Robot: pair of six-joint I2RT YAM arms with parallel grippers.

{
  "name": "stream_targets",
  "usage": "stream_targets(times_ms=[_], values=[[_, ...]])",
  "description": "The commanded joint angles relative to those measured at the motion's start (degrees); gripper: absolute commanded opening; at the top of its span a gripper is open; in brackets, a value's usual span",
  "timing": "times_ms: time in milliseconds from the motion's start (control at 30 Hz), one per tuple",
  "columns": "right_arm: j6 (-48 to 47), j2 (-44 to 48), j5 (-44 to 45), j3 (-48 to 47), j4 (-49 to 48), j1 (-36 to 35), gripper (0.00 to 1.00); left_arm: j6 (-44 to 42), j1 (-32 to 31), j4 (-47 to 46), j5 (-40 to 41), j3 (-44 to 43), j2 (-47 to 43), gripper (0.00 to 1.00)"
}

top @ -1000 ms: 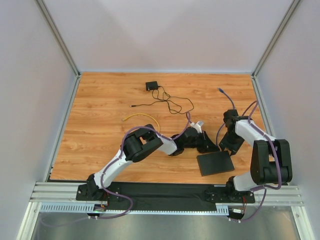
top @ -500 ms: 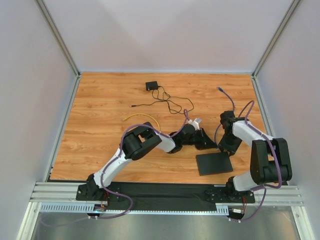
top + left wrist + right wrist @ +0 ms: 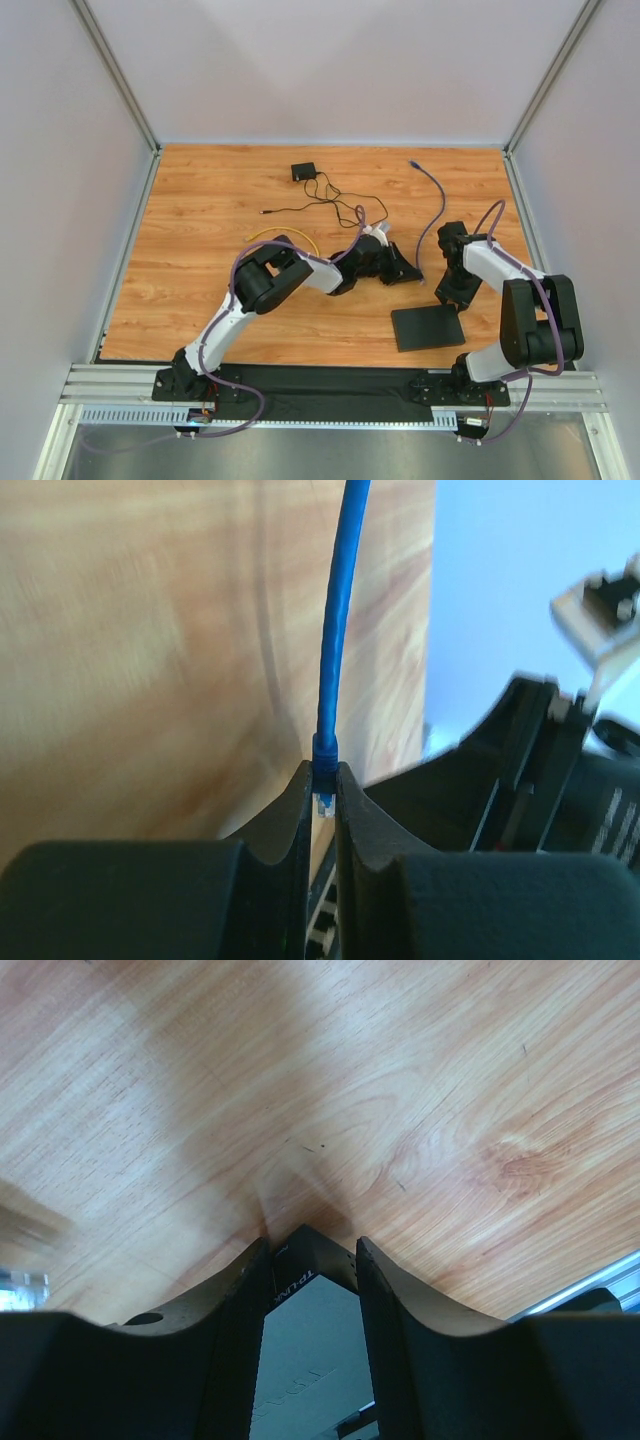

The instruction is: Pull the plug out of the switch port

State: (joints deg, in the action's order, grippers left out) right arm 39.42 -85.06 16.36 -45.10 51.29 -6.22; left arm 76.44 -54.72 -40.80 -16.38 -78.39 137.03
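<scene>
Top external | plug now out of switch | left gripper pinches plug | right gripper clamps switch

I get the top view from above and behind the arm bases, looking down over the whole desk. The left wrist view sits close behind the left tool, facing along its fingers; its blue cable also shows from above. The right wrist view looks steeply down past the right tool, close to the black box, seen overhead too.
</scene>
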Motion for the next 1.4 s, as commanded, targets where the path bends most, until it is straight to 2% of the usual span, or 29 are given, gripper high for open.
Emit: stream_targets(times_ms=[0,233,300,333,400,467,633,800,933,1033,1100,1200,1233,1367], values=[[-0.1,-0.5,1.1,-0.6,1.4,-0.4,0.42,-10.1,-0.1,4.2,0.7,3.5,-10.1,0.0],[-2.2,1.5,0.6,-2.6,1.6,-0.6,0.42,-19.8,3.0,17.1,-7.3,9.3,-24.8,0.0],[-2.7,3.0,1.1,-3.0,1.4,-0.6,0.43,-24.0,3.7,26.3,-9.5,9.2,-29.5,0.0],[-3.0,4.2,1.0,-3.5,0.9,-0.7,0.43,-33.1,3.8,36.8,-8.5,9.0,-34.7,0.0],[-3.1,4.8,0.9,-3.8,0.8,-0.9,0.43,-35.1,3.9,43.9,-7.4,9.1,-36.5,0.0],[-3.3,6.1,0.7,-4.1,0.4,-1.2,0.43,-39.2,3.9,50.8,-4.3,10.9,-42.8,0.0],[-3.5,7.3,0.5,-4.5,-2.2,-3.4,0.43,-42.7,3.9,57.4,2.6,14.1,-59.3,0.0],[-2.9,7.3,1.7,-5.0,-3.2,-7.2,0.43,-47.7,4.0,69.6,7.9,8.2,-69.2,0.0],[-2.7,8.1,1.1,-4.8,-4.0,-9.4,0.43,-49.4,4.5,79.6,12.1,0.7,-71.5,0.0],[-2.9,9.0,0.4,-4.7,-4.9,-10.7,0.43,-49.7,6.5,87.9,21.2,-3.1,-73.8,0.0],[-3.1,9.5,-0.2,-4.6,-5.2,-11.5,0.43,-49.6,9.6,92.2,25.9,-2.6,-75.8,0.0],[-3.1,10.7,-0.3,-4.5,-5.2,-13.1,0.43,-49.3,17.4,97.5,29.3,-1.2,-77.4,0.0],[-3.2,11.4,-0.6,-4.3,-5.3,-13.6,0.43,-49.5,19.9,99.6,32.9,-0.7,-77.6,0.0],[-3.6,12.0,-1.1,-4.4,-5.1,-14.4,0.43,-49.8,21.1,102.2,42.3,0.3,-76.7,0.0]])
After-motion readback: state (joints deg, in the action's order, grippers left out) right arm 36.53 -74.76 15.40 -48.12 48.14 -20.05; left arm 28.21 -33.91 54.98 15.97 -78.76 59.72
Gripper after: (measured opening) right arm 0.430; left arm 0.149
